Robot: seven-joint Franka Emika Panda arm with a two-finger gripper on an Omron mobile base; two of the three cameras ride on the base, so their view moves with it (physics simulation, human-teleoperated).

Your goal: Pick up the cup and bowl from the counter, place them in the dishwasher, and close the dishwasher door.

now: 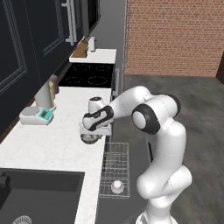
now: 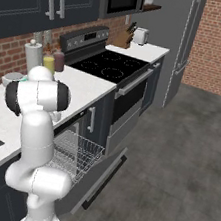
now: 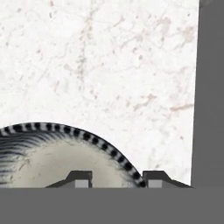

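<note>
A white robot arm reaches over a long white marbled stone desk (image 1: 48, 144), its gripper (image 3: 117, 179) lowered onto a small shallow black-and-white striped bowl with a pale speckled inside (image 3: 48, 159). The bowl sits near the desk's right edge, just above the pulled-out grey wire rack (image 1: 114, 168) of the dark under-counter dishwasher (image 2: 83, 151). In the hand view the two dark fingers (image 3: 78, 178) stand partly open on either side of the bowl's striped rim, one over the pale inside, one at the outer edge; whether they have hold of it cannot be told.

A small cup, seen as a white disc (image 1: 117, 187), already stands in the near end of the rack.

To do this step well, the fingers should pinch the rim wall squarely before lifting, then rise straight so the bowl does not tip or slide off the desk edge.
</note>
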